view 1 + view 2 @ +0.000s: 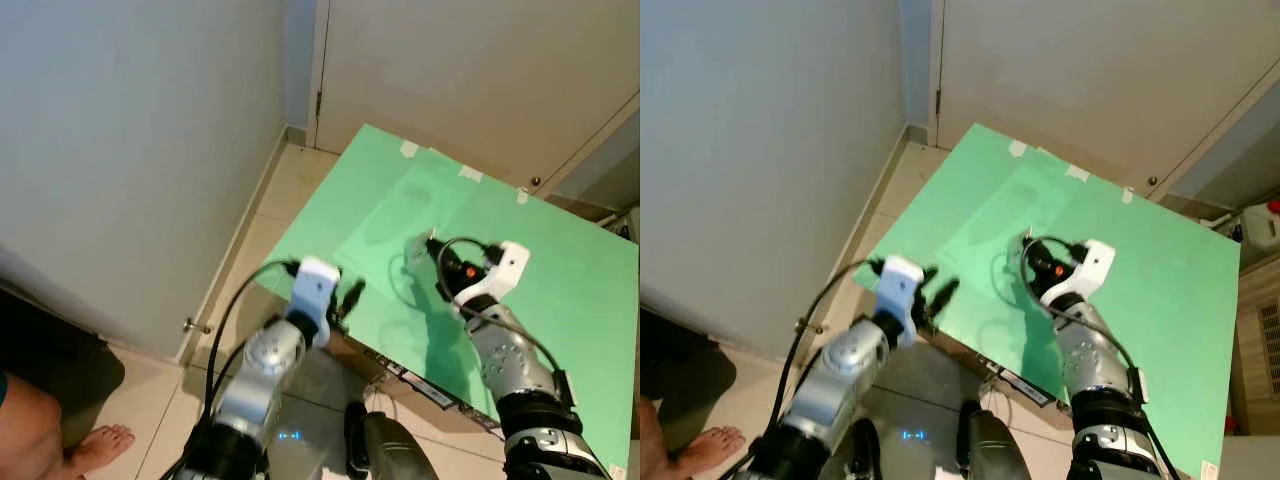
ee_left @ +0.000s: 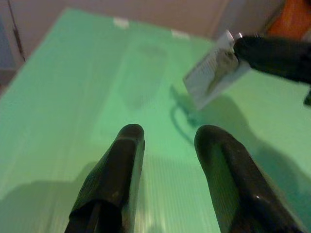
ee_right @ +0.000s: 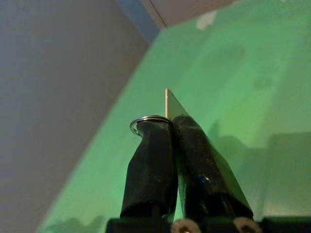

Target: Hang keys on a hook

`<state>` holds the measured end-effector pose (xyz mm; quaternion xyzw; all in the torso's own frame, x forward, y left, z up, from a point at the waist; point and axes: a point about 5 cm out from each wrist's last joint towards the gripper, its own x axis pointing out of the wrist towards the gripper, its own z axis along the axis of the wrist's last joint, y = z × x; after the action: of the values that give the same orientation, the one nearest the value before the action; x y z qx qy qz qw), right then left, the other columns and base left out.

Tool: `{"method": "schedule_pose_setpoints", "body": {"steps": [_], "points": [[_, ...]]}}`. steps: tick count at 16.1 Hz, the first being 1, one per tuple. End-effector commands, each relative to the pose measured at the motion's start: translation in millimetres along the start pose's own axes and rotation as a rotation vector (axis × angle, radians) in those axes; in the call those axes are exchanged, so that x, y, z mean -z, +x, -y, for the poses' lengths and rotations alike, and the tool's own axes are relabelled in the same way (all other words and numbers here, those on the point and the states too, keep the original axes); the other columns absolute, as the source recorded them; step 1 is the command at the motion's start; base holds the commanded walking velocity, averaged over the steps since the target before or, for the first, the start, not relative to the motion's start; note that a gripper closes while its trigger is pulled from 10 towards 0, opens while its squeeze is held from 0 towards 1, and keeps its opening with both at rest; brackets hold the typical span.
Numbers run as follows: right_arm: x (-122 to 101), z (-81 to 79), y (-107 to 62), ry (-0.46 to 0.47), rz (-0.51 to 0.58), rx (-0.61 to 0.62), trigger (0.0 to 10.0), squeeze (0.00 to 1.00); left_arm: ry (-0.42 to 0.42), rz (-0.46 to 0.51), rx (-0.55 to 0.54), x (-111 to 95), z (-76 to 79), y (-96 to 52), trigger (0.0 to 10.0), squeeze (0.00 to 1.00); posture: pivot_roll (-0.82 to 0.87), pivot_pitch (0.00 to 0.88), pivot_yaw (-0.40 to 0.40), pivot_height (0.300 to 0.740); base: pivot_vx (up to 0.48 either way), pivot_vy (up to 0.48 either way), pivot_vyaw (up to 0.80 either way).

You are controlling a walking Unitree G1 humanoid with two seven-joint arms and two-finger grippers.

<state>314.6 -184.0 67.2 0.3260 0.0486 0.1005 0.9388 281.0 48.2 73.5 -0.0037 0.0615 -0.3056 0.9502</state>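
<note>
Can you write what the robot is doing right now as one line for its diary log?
right gripper: shut on key ring with tag, above green board | left gripper: open, at board edge | hook: not seen

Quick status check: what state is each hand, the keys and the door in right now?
Right hand: shut on the keys, held above the green board.
Keys: gripped, lifted off the board, not yet hung.
Left hand: open, holding nothing, near the board's edge.
Door: closed.

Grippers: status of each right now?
Left gripper: open, holding nothing, at the near edge of the green board.
Right gripper: shut on the key ring and tag, above the green board.
</note>
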Motion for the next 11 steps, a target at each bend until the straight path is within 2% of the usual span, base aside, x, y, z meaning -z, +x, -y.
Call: {"method": "schedule_pose_setpoints", "body": {"steps": [1, 2, 4, 5, 6, 8, 11], "points": [[-5, 1.1, -3.3, 0.056, 0.027, 0.0, 0.0, 0.0, -0.025, 0.051, -0.001, -11, 2.7, 3.3, 10.0, 0.0, -0.08, 0.179, -0.078, 0.74, 0.0, 0.0, 0.0], [-19, -8.9, -1.0, 0.138, 0.071, -0.043, 0.0, 0.0, -0.034, 0.212, -0.005, -53, -5.9, 11.3, 10.0, 0.0, -0.08, 0.169, -0.078, 0.74, 0.0, 0.0, 0.0], [-25, -12.7, -0.3, 0.163, 0.088, -0.056, 0.0, 0.0, -0.03, 0.282, 0.006, -72, -8.5, 14.0, 10.0, 0.0, -0.08, 0.165, -0.077, 0.74, 0.0, 0.0, 0.0], [-40, -19.7, -4.2, 0.229, 0.143, -0.093, 0.0, 0.0, -0.045, 0.422, 0.047, -109, -10.1, 13.5, 10.0, 0.0, -0.08, 0.16, -0.075, 0.74, 0.0, 0.0, 0.0], [-48, -24.4, -8.2, 0.263, 0.169, -0.129, 0.0, 0.0, -0.026, 0.476, 0.094, -125, -7.3, 11.0, 10.0, 0.0, -0.08, 0.155, -0.076, 0.74, 0.0, 0.0, 0.0], [-56, -37.7, -14.1, 0.268, 0.167, -0.231, 0.0, 0.0, -0.002, 0.506, 0.179, -137, -0.7, 7.0, 10.0, 0.0, -0.08, 0.145, -0.071, 0.74, 0.0, 0.0, 0.0], [-63, -64.0, -15.2, 0.253, 0.142, -0.364, 0.0, 0.0, 0.069, 0.477, 0.294, -141, 8.2, 1.2, 10.0, 0.0, -0.08, 0.131, -0.072, 0.74, 0.0, 0.0, 0.0]]}}
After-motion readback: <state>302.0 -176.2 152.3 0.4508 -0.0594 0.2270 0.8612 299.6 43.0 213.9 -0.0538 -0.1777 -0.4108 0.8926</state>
